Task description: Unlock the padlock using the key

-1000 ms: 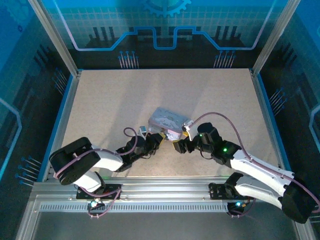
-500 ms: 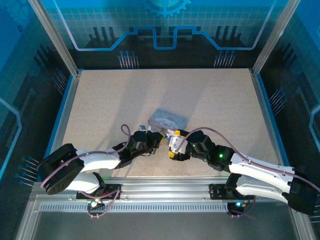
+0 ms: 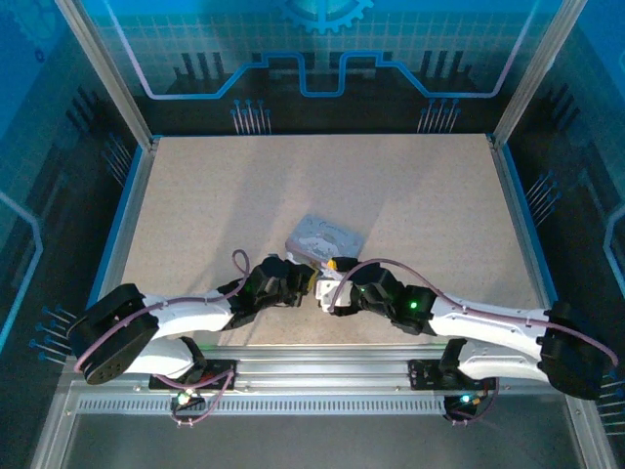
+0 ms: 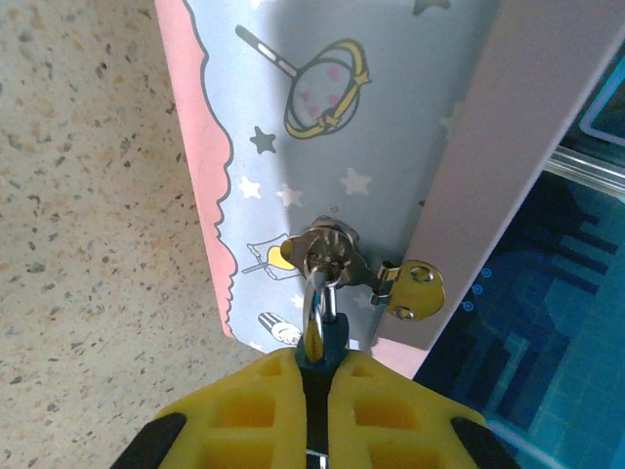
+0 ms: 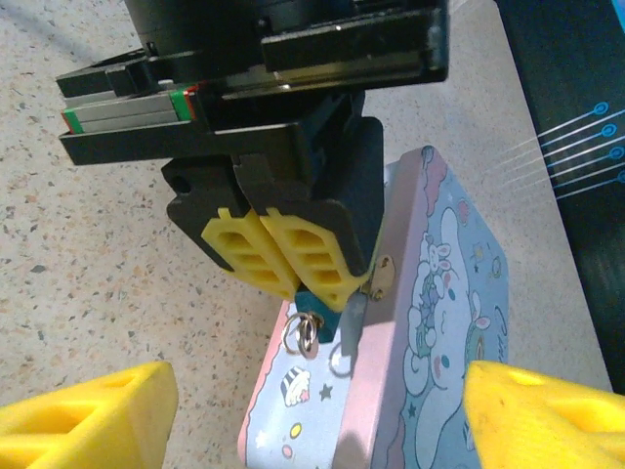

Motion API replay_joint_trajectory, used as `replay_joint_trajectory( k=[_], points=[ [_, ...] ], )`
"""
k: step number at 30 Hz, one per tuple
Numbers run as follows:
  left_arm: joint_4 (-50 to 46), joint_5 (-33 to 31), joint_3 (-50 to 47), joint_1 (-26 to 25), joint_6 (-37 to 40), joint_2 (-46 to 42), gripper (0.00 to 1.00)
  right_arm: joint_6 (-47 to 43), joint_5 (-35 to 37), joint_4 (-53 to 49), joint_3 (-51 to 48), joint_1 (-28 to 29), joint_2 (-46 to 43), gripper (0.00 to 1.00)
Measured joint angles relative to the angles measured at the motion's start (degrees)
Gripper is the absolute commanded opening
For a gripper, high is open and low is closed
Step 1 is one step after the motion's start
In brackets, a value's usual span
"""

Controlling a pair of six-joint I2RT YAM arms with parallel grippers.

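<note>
The padlock [image 4: 322,344] has a dark bluish body and a thin silvery shackle that passes through the small metal loop on the front of the pastel tin [image 4: 322,147]. My left gripper [image 4: 314,366] is shut on the padlock's body. In the right wrist view the same yellow fingers [image 5: 293,256] pinch the padlock [image 5: 317,298] just above the tin's [image 5: 430,332] edge. My right gripper [image 5: 312,415] stands open, one finger to each side of the tin's near end, and holds nothing. In the top view the left gripper [image 3: 301,286] and the right gripper [image 3: 327,293] meet nose to nose. The key is hidden.
The lavender-blue tin [image 3: 327,237] lies near the table's middle front, just beyond both grippers. A brassy latch tab [image 4: 420,290] sticks out beside the padlock. Raised blue rails [image 3: 127,225] border the speckled table [image 3: 293,176], and an aluminium frame runs along the near edge.
My right arm has swung left, which brings its gripper close against the left one. The left arm has kept its hold on the padlock.
</note>
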Motion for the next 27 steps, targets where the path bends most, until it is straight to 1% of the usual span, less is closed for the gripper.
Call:
replay_joint_trajectory(
  k=[6,8,14,20,27],
  points=[
    [1.8,1.2,0.0,0.0,-2.8,0.0,0.00,-0.6,0.1,2.3,0.0,0.1,3.8,0.55],
    [2.2,1.5,0.0,0.0,-3.1,0.1,0.00,-0.5,0.1,2.5,0.0,0.1,4.7,0.48],
    [2.7,1.9,0.0,0.0,-4.2,0.6,0.00,-0.5,1.0,3.4,0.0,0.1,5.7,0.36],
    [2.8,2.4,0.0,0.0,-4.3,0.9,0.00,-0.7,3.0,3.7,0.0,0.1,7.0,0.29],
    [3.9,3.3,0.0,0.0,-4.3,2.3,0.00,-0.7,4.8,3.8,0.0,0.0,7.6,0.26]
  ],
)
